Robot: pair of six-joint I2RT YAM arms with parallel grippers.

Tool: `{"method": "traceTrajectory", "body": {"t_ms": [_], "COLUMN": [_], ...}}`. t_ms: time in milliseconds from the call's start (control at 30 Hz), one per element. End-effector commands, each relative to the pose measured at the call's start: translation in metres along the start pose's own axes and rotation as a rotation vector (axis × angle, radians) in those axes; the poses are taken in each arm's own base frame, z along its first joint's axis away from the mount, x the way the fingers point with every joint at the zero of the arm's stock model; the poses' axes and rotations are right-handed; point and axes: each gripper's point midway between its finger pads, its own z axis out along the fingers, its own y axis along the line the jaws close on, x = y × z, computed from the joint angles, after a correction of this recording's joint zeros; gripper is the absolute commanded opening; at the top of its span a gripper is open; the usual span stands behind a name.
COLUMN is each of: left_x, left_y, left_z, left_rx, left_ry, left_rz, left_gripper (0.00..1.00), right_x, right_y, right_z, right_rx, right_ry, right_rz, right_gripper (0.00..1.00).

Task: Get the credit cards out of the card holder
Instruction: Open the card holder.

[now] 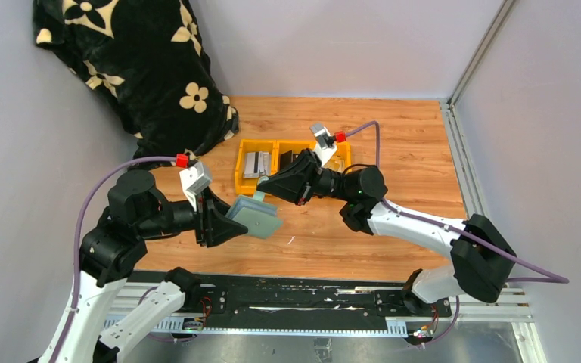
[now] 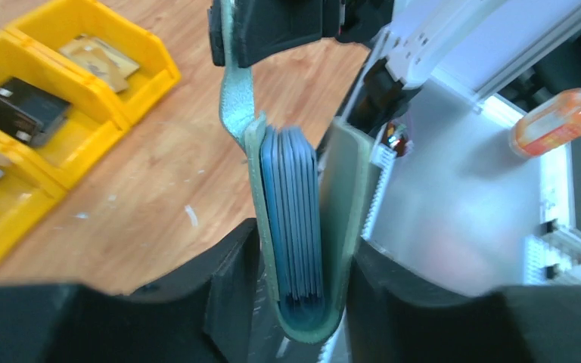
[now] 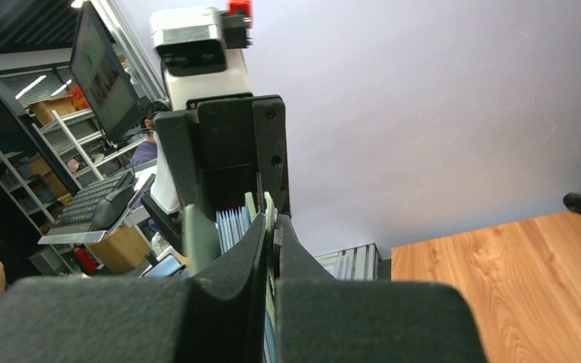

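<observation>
Grey-green soft leather card holder (image 2: 344, 204) sits between left gripper (image 2: 302, 302) fingers, pinched on both covers. Right gripper (image 2: 272, 34) fingers pressed together on closing tab (image 2: 236, 98), beyond left fingertips. Step: opening flap. Blue-grey cards (image 2: 293, 204) packed edge-on inside; approx eight, view blurry. Nxt: peel tab back, then nip one card edge.

- Left gripper (image 2: 302, 261): black fingers (image 2: 227, 287) clamp the grey-green soft bifold card holder (image 2: 340, 197) between them.
- Right gripper (image 3: 272, 227): jaws pinched together on its thin closing tab (image 2: 236, 106), tips facing the left gripper's, forearm outstretched.
</observation>
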Motion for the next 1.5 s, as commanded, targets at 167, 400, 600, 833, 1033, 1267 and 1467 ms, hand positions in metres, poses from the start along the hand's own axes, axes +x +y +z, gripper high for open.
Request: {"method": "traceTrajectory", "body": {"t_ms": [167, 400, 600, 833, 1033, 1267, 1467], "left_x": [0.022, 0.027, 0.027, 0.028, 0.016, 0.008, 0.008], "left_y": [0.001, 0.023, 0.015, 0.015, 0.001, -0.009, -0.01], "left_z": [0.002, 0.006, 0.003, 0.001, -0.001, 0.002, 0.006], "left_rx": [0.023, -0.065, -0.029, -0.044, 0.013, 0.071, 0.095], "left_ry": [0.021, 0.03, 0.005, -0.006, -0.023, -0.01, 0.009], "left_rz": [0.011, 0.037, 0.071, 0.08, 0.082, 0.031, -0.007], "left_gripper": [0.72, 0.67, 0.64, 0.27, 0.0, 0.0, 0.0], "right_x": [-0.016, 0.001, 0.007, 0.013, 0.015, 0.028, 0.045], "right_y": [0.024, 0.038, 0.041, 0.057, 0.058, 0.042, 0.018], "right_z": [0.016, 0.025, 0.037, 0.048, 0.031, -0.026, -0.07], "right_rx": [-0.015, -0.01, 0.061, 0.036, 0.04, 0.147, 0.326], "right_ry": [0.081, 0.184, 0.233, 0.259, 0.256, 0.313, 0.409], "right_rz": [-0.021, -0.076, -0.151, -0.166, -0.193, -0.33, -0.381], "right_gripper": [0.0, 0.0, 0.0, 0.0, 0.5, 0.78, 0.8]}}
